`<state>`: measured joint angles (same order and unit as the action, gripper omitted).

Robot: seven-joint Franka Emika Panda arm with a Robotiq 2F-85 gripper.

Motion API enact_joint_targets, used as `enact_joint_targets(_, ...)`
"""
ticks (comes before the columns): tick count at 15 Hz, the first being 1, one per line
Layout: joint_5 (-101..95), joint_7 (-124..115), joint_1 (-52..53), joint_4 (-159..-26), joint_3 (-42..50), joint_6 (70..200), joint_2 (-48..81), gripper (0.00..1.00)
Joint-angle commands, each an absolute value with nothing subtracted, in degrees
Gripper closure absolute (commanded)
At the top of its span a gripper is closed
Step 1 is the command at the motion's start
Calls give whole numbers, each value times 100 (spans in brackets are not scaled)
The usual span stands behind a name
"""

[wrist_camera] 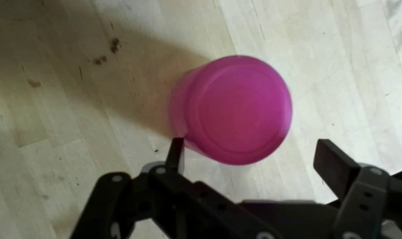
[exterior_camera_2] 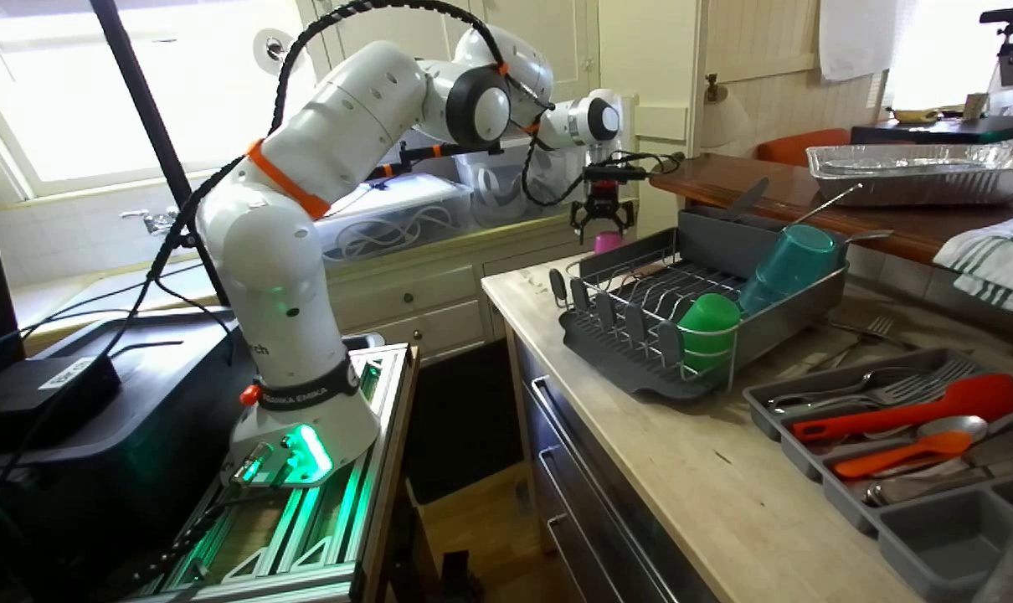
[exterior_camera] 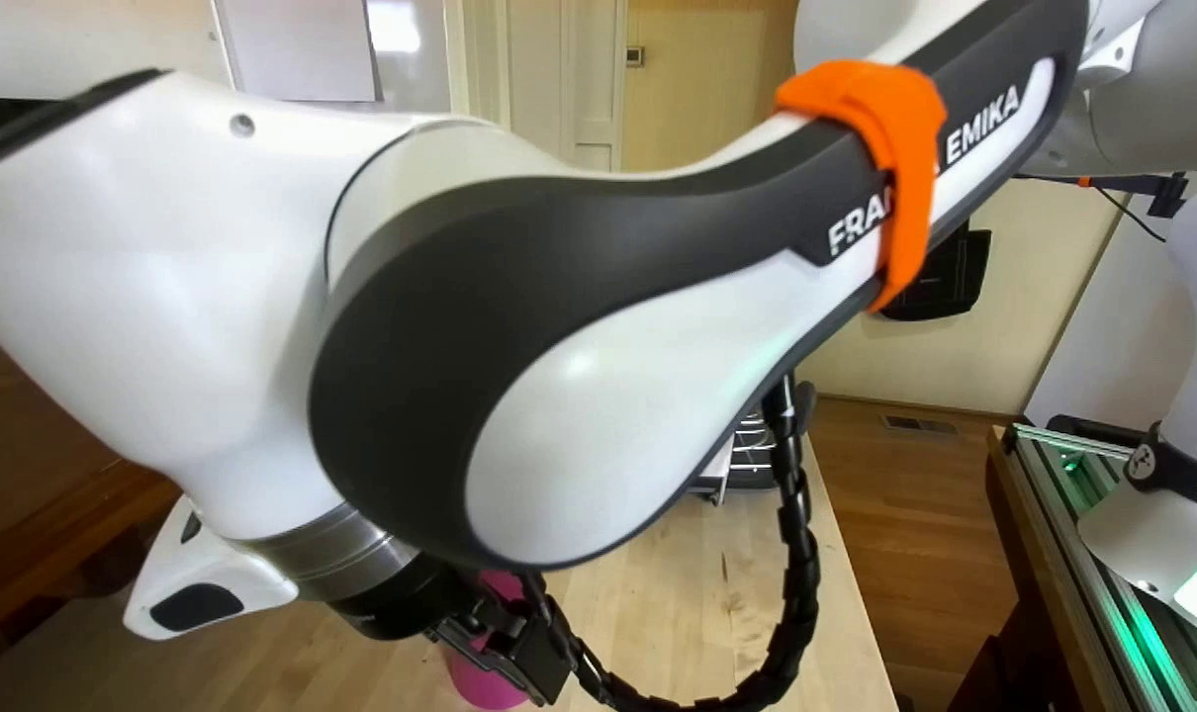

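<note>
"What's around u, anything in the way?"

"I've got a wooden counter (exterior_camera_2: 674, 456) w/ a grey dish rack (exterior_camera_2: 611, 364) on it, green cup (exterior_camera_2: 712, 314) and teal cup (exterior_camera_2: 787, 272) in the rack, cutlery tray (exterior_camera_2: 946, 533) nearby. In an exterior view the rack hides the lower part of the pink cup (exterior_camera_2: 608, 242). Worst blocker's my own arm (exterior_camera: 608, 425): it fills most of an exterior view."

"And the hand?"

"Gripper's (wrist_camera: 251, 142) wide, fingers well spread. Pink cup's on the counter right by the fingertips, flat end toward the wrist cam. Finger at pic left overlaps its edge, can't tell if that's contact; finger at pic right shows clear of it."

"What does each cam add?"

"Wrist gives me the cup's whole round end + the shadow (wrist_camera: 138, 83) beside it. In an exterior view I get only bits of the pink cup (exterior_camera: 485, 684) behind the gripper, w/ my cable (exterior_camera: 801, 564) looping close by, so finger gap's unreadable there. Green cup, teal cup, cutlery tray: exterior only, not in the wrist pic."
</note>
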<state>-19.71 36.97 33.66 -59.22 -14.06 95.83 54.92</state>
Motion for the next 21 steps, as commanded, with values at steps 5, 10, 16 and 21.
enact_joint_targets(5,-2233,4305,3619,-5314,-1155,8652,5962,0)
enact_joint_targets(10,-2212,4050,3657,-5110,-968,7881,6011,0)
enact_joint_targets(16,-2125,4064,3585,-4746,-971,7219,6112,0)
enact_joint_targets(21,-1599,3880,3503,-4386,-1217,7638,6025,0)
